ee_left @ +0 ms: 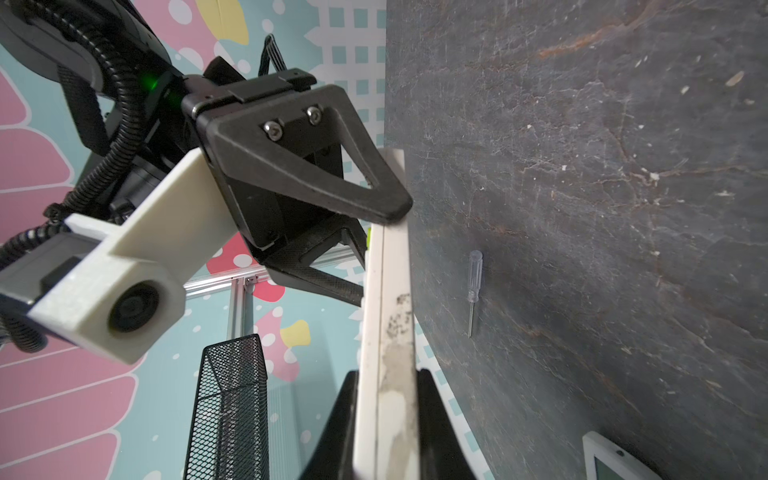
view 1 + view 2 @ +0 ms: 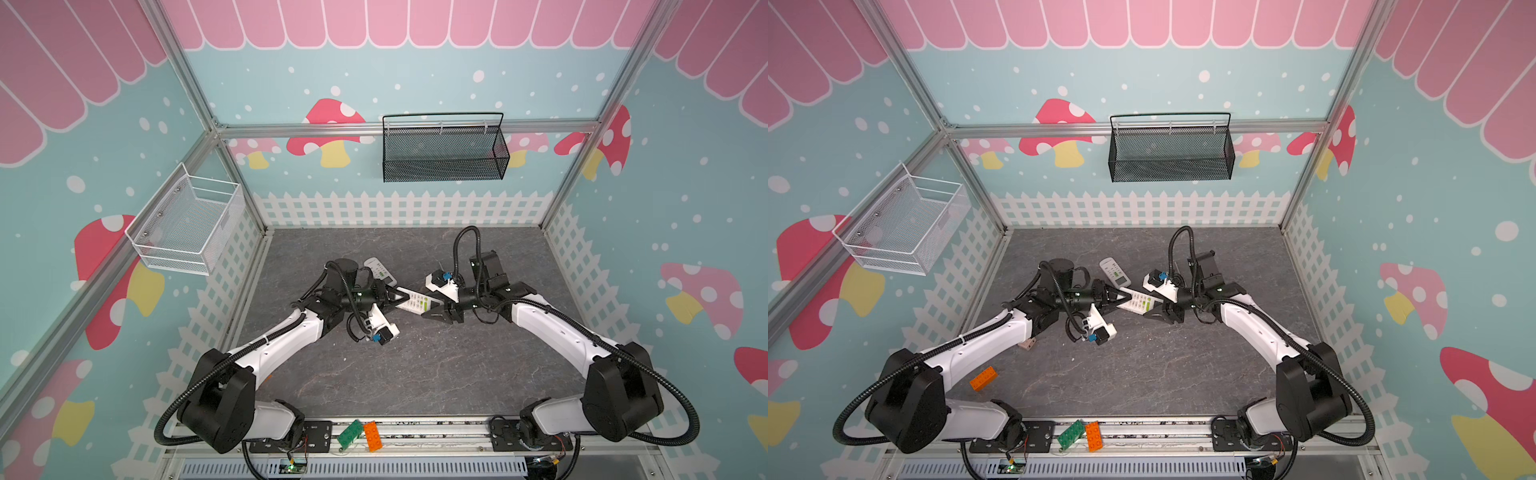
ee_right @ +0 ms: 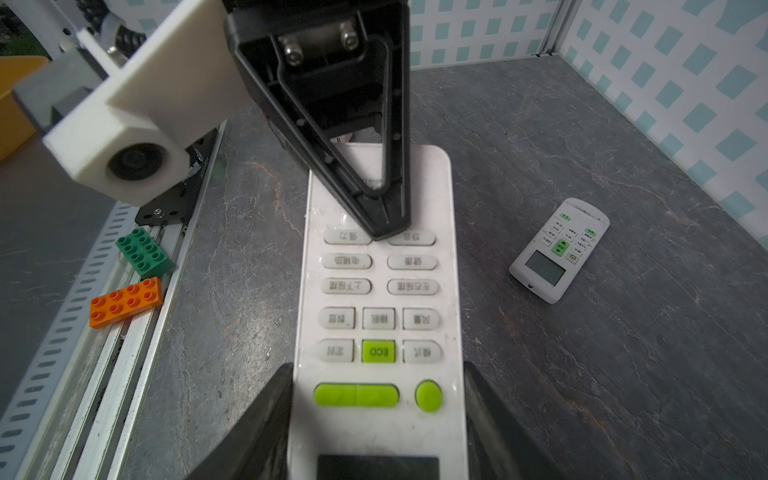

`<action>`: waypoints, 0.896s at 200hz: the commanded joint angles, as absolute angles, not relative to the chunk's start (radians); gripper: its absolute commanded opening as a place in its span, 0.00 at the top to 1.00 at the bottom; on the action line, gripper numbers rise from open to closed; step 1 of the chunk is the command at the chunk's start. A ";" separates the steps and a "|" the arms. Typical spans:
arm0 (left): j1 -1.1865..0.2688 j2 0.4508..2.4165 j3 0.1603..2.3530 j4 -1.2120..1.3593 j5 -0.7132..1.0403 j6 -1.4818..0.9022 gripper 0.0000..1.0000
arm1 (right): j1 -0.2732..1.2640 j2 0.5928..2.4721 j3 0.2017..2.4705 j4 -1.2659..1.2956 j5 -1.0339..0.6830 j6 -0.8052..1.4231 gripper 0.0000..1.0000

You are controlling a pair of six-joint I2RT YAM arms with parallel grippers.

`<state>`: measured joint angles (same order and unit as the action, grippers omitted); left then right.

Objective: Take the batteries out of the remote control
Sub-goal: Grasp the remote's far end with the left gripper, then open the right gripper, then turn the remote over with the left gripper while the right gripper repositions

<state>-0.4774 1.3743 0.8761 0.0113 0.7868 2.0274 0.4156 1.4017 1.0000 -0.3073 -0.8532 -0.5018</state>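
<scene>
You are looking at a grey stone-look table with two baskets hung above it: a black mesh basket on the back wall and a white wire basket on the left wall.

Near the middle of the table, your two arms meet at a long white remote, which lies buttons-up between them. Your left gripper is clenched on its far end, with one finger flat on the button face and the other under the body. Your right gripper grasps the display end, its fingers pressed against both long edges. The remote hangs well above the table.

A smaller white remote lies face-up on the table, nearer the back wall and near the left arm's wrist.

On the front rail a green brick and an orange brick sit just beside each other. A top view shows a second orange brick on the table by the left arm.

A thin clear-handled screwdriver lies flat on the table, apart from the long remote.
</scene>
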 commanded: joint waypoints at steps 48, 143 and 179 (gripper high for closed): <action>-0.489 1.299 0.891 -0.081 0.641 1.883 0.92 | 0.386 1.167 0.951 -0.249 -0.656 -0.507 0.25; -0.531 1.412 1.462 -0.770 0.235 0.744 1.00 | 0.291 0.960 0.822 0.164 -0.288 0.049 0.15; -0.466 1.428 1.533 -0.901 0.340 0.433 1.00 | 0.279 1.016 0.826 0.162 -0.223 0.188 0.14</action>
<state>-0.5030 1.4178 1.5139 -0.7189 0.2855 0.7677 0.2871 0.9901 0.8341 0.1196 -0.3061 0.0235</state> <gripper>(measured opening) 0.156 0.862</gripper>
